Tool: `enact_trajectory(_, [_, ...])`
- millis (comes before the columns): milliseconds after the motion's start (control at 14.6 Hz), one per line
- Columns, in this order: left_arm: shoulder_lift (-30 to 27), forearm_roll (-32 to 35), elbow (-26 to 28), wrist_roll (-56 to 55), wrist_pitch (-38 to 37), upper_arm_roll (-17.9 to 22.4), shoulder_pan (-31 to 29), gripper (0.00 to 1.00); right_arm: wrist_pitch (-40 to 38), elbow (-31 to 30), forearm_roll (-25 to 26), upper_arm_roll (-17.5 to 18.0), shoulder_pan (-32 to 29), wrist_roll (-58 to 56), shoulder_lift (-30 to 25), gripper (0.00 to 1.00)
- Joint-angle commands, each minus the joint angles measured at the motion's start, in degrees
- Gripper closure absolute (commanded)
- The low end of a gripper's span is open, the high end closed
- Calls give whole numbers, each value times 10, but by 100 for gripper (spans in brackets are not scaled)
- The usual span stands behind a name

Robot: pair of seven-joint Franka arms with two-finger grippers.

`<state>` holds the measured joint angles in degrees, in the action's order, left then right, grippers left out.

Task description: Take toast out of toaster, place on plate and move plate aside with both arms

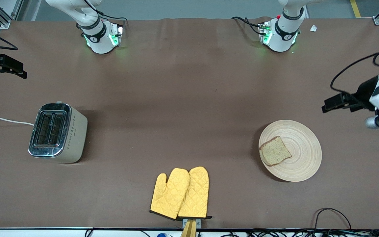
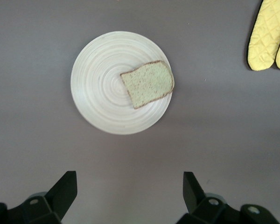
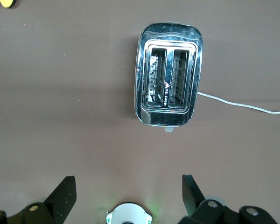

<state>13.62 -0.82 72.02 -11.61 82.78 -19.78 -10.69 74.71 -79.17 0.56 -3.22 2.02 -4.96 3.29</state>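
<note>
The toast point(image 1: 275, 150), a pale slice with a thin brown crust, lies flat on the round beige wooden plate point(image 1: 303, 154), on the part of it toward the right arm's end. In the left wrist view the toast point(image 2: 148, 84) and plate point(image 2: 98, 88) show whole. My left gripper point(image 1: 326, 106) hangs open over bare cloth at the left arm's end of the table, beside the plate; its gripper point(image 2: 129, 186) holds nothing. My right gripper point(image 1: 21, 73) hangs open and holding nothing over the right arm's end, with the toaster in its view past the gripper point(image 3: 128, 189).
A steel-topped toaster point(image 1: 57, 131) with two empty slots point(image 3: 169, 84) stands toward the right arm's end, its white cable point(image 1: 5, 120) trailing off the table. Two yellow oven mitts point(image 1: 181, 194) lie near the front edge. The right arm's base point(image 3: 129, 215) shows below its gripper.
</note>
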Motion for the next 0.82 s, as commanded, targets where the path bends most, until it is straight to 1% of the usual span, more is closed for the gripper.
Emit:
enact_trajectory(0, [-34,15,23,-1,-8,-2,-9,0,0,-9,-2,0,1,-5,-8,0])
enact_trajectory(137, [-35,35,22,2,-9,-2,-11,0,-3,-11,-3,0,1,-5,-9,0])
enact_trajectory(274, [-35,37,17,3,-10,0,-13,0,-1,-12,-8,0,-1,-5,-9,0])
enact_trajectory(411, [-38,39,17,2,-30,2,-13,0,-2,-13,-9,0,-1,-5,-9,0])
enact_trajectory(616, [-39,38,17,5,-33,3,-14,0,-2,-13,-9,0,1,-5,-11,0])
enact_trajectory(685, [-47,37,17,6,-34,2,-14,0,-2,-15,-9,0,0,-5,-13,0])
enact_trajectory(753, [-70,32,18,6,-34,5,-8,0,1,-21,-9,-1,-2,-5,-14,0])
